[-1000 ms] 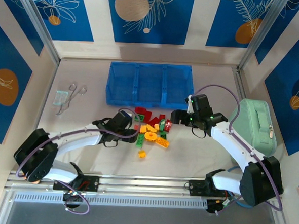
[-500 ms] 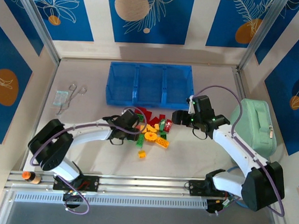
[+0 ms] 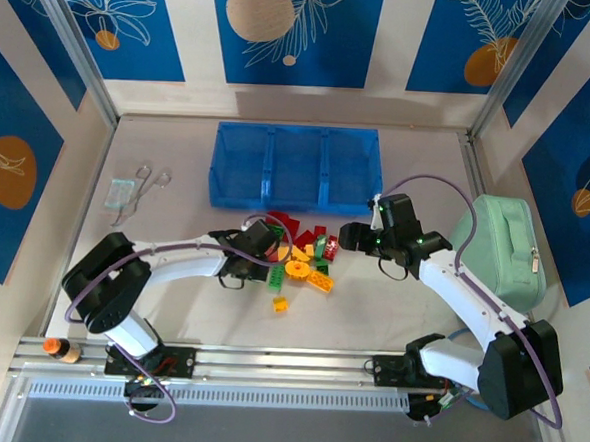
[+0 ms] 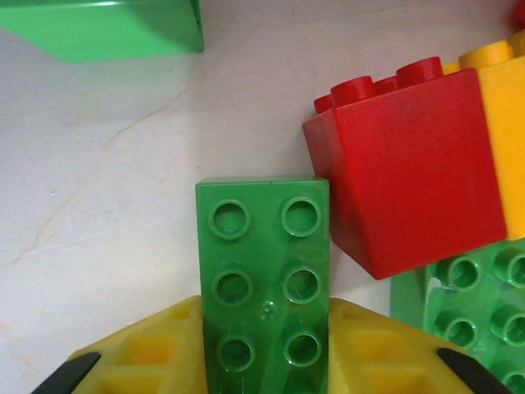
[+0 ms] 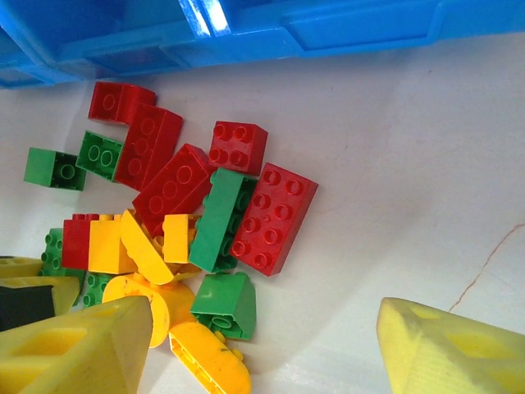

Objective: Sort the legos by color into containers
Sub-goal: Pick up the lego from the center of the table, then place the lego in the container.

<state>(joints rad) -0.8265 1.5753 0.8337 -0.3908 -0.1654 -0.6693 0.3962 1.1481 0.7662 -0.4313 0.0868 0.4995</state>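
Observation:
The legos (image 3: 303,254) lie in a loose red, green and yellow-orange pile just in front of the blue tray of containers (image 3: 268,169). My left gripper (image 3: 270,255) reaches into the pile's left edge. In the left wrist view it (image 4: 262,349) is shut on a long green lego (image 4: 262,263), with a red brick (image 4: 410,172) right beside it. My right gripper (image 3: 346,234) hovers open over the pile's right side. Between its yellow fingers (image 5: 74,345) lie a green sloped brick (image 5: 223,305) and a red brick (image 5: 275,217). The tray wall (image 5: 328,33) is beyond them.
A mint-green zippered pouch (image 3: 502,244) sits at the right edge. A clear packet and small tool (image 3: 131,191) lie at the left. One yellow brick (image 3: 280,303) lies apart, nearer than the pile. A round yellow ring (image 3: 297,269) sits mid-pile.
The left arm has reached right into the pile and its jaws have closed on the green lego. The right gripper stayed about where it was and narrowed a little.

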